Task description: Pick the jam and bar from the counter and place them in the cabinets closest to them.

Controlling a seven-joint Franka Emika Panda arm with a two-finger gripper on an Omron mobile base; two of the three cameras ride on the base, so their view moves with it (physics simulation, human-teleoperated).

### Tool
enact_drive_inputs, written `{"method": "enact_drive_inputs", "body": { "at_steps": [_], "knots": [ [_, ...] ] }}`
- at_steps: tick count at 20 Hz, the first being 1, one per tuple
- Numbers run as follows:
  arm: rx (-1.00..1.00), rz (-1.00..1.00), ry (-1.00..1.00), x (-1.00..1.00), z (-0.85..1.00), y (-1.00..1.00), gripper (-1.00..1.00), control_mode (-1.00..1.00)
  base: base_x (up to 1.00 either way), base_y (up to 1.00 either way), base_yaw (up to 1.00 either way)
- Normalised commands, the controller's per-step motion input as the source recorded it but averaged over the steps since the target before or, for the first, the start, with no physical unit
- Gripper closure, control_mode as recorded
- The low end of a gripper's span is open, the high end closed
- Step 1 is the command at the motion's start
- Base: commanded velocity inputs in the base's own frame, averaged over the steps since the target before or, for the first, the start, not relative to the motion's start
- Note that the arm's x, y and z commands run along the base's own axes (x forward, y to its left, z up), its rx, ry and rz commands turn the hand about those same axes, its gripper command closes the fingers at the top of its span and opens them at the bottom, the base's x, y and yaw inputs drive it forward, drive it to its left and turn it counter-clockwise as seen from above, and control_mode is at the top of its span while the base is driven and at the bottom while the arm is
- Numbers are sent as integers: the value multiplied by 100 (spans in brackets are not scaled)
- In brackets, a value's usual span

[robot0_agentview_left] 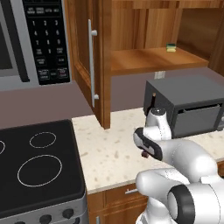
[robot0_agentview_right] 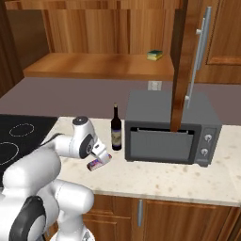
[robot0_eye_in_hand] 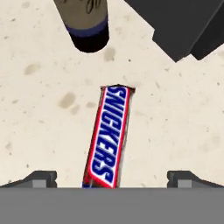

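Gripper: the gripper hangs low over the counter, its two fingertips spread as wide as they go, one at 7 o'clock and one at 5 o'clock in the hand view, nothing pinched between them.
Bar: the bar lies flat on the counter between the fingertips, its long axis running from 6 towards 12 o'clock with a slight lean; its near end is cut off at the bottom of the hand view.
Handling: likely light, fairly stiff along its length, with a glossy wrapper that may slide; a hard squeeze could dent it.
Grip spot: across the narrow width near the middle, fingers on the two long edges, seems best.
Bottle: a dark bottle stands at 11 o'clock beyond the bar, apart from it.
Toaster oven: grey toaster oven at 1 o'clock.
Cabinet: open cabinet above, a sponge on its shelf.
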Motion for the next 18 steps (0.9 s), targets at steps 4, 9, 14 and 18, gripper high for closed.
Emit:
{"method": "enact_drive_inputs", "body": {
  "at_steps": [4, 9, 14, 18],
  "knots": [
    [4, -10, 8, 36, -49, 0, -100, -100, 0, 0, 0],
    [3, -8, 9, 28, -56, 0, -100, -100, 0, 0, 0],
    [1, -7, 6, 29, -47, 0, -100, -100, 0, 0, 0],
    [0, -1, 0, 4, -5, 0, 100, -100, 0, 0, 0]
  ]
}}
